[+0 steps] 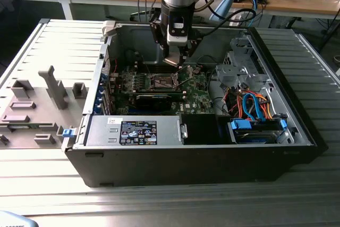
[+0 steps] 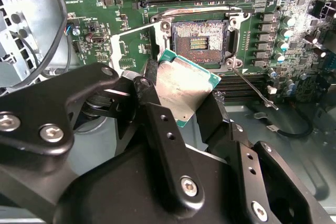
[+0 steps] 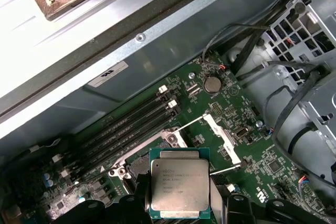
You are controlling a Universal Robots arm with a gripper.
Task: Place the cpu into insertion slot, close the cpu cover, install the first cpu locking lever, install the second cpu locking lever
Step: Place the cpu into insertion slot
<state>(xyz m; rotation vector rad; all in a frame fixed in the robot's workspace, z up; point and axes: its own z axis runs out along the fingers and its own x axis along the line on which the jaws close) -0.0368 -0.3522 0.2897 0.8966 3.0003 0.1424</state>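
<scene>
Second wrist view has the jaws closed partway onto the cpu (image 2: 184, 85), with a finger (image 2: 157, 124) against each of two opposite edges. The gripper (image 2: 181, 103) carries it with the metal top toward the camera. The chip hangs clear of the board, overlapping the near corner of the slot (image 2: 202, 38), whose contact field lies bare. It looks turned out of square with the socket rim.

In the first wrist view the cover (image 3: 221, 139) stands swung open beside the socket. A thin lever (image 2: 253, 85) is thrown out to one side in the second wrist view. In the exterior view the arm reaches down into the open case (image 1: 212, 155).

I judge the first step, placing the chip, to be in hand and not yet done. Seating it would call for squaring the chip to the rim and centring it over the slot before a level, gentle descent.
</scene>
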